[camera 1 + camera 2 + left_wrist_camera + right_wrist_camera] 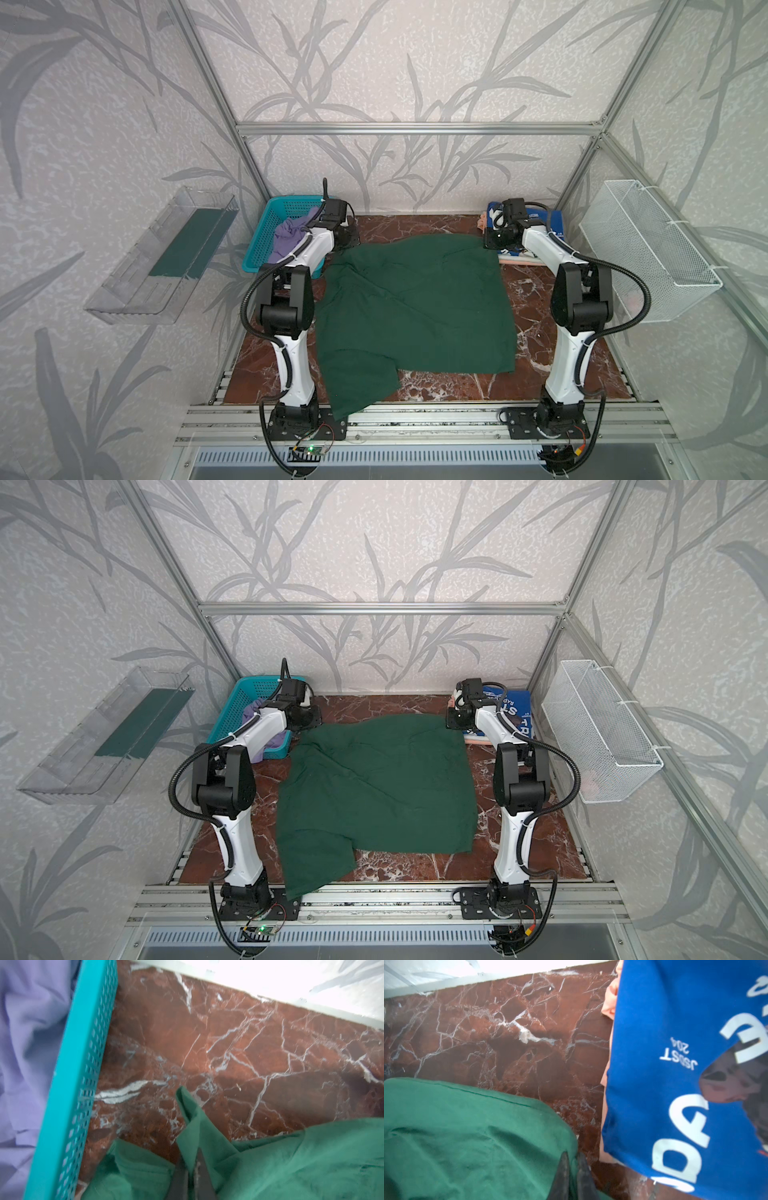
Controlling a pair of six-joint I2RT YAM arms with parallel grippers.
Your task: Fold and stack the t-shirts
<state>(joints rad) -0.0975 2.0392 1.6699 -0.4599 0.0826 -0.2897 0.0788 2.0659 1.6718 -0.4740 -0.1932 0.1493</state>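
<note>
Blue t-shirt (654,1022) lettering seemingly reads "JSDST 204"; left end effector (192,1159) and right end effector (573,1157) each pinch green t-shirt (415,299).

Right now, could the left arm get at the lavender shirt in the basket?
Probably not yet: the left pincer is shut on an edge of the green shirt. Once released, likely yes, since the lavender shirt lies uncovered in the open turquoise basket beside it.

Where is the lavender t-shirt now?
In both top views the lavender t-shirt sits bunched in the turquoise basket at the table's far left corner, partly hidden by the left arm.
</note>
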